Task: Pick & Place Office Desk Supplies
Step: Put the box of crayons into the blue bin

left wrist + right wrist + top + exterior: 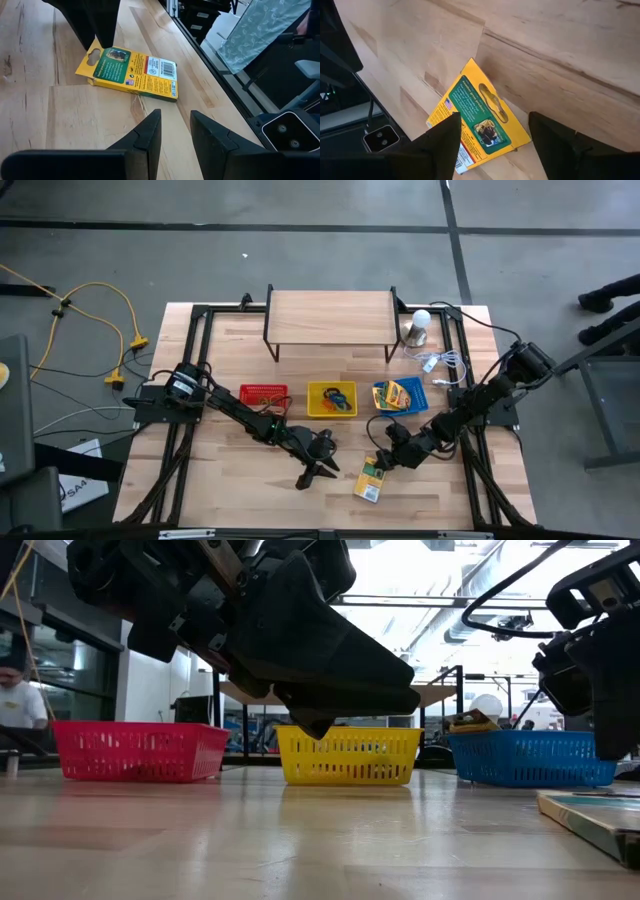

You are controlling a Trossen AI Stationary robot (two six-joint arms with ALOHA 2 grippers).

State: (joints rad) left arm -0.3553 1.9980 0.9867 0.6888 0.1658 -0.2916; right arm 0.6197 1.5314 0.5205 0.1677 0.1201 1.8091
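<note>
Yellow-and-green crayon box (371,478) lay flat on the table at five o'clock, right gripper (384,461) spread wide over its top end to grasp, left gripper (312,472) narrowly parted, empty, at nine o'clock beside it.

Crayon box (370,478): flat, yellow with a green panel and a barcode label, lying face-flat on the bare wood, near side of the table, right of centre, skewed to the table edges.

Second crayon box (400,392): same yellow-and-green kind, lying tilted in the blue basket (381,406), far right of the row.

Small coloured rings (333,399): blue and orange, a loose heap inside the yellow basket (313,411), centre of the row.
</note>
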